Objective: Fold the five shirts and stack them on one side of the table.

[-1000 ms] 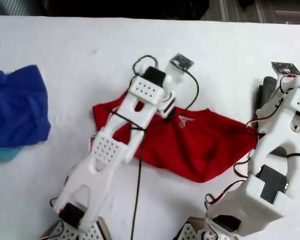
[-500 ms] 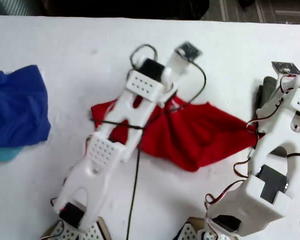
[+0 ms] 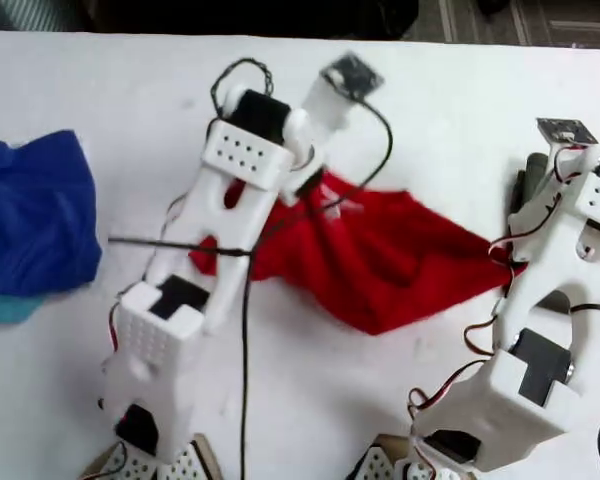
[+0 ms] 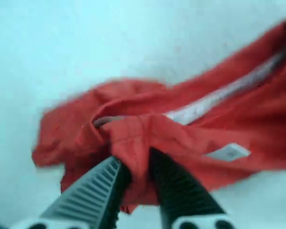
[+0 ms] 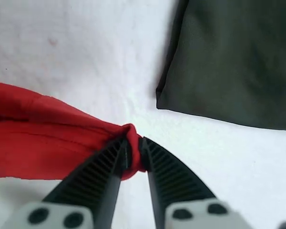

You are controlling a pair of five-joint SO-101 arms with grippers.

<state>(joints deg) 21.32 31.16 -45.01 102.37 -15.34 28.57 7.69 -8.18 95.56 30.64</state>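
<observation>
Surface: the white table (image 3: pixel 460 100) takes almost all of the high view. Along the top of the frame, behind its far edge, there is a dark floor (image 3: pixel 280 15).
Left edge: a blue shirt (image 3: pixel 35 215) lies crumpled, with a teal cloth (image 3: pixel 0 308) showing from under it. Both are well apart from the work.
Left gripper: the left gripper (image 4: pixel 133 167) has its fingers closed on a bunch of the red shirt (image 3: pixel 380 260), close to the collar and its white label.
Red shirt: it lies in the middle of the frame, stretched between my two grippers, wrinkled and not yet folded.
Right gripper: the right gripper (image 5: pixel 133 145) pinches a small tip of the red cloth at the other end.
Right edge: a dark shirt (image 5: pixel 233 62) lies flat, near this pinch but not touching it.
Step in hand: I judge that I am spreading the red shirt flat before the first fold.
How to do it well: I should pull both ends apart evenly and low over the table. The right pinch holds little cloth and may slip, so I must not jerk. I should also stay off the dark shirt, so as not to drag it.
</observation>
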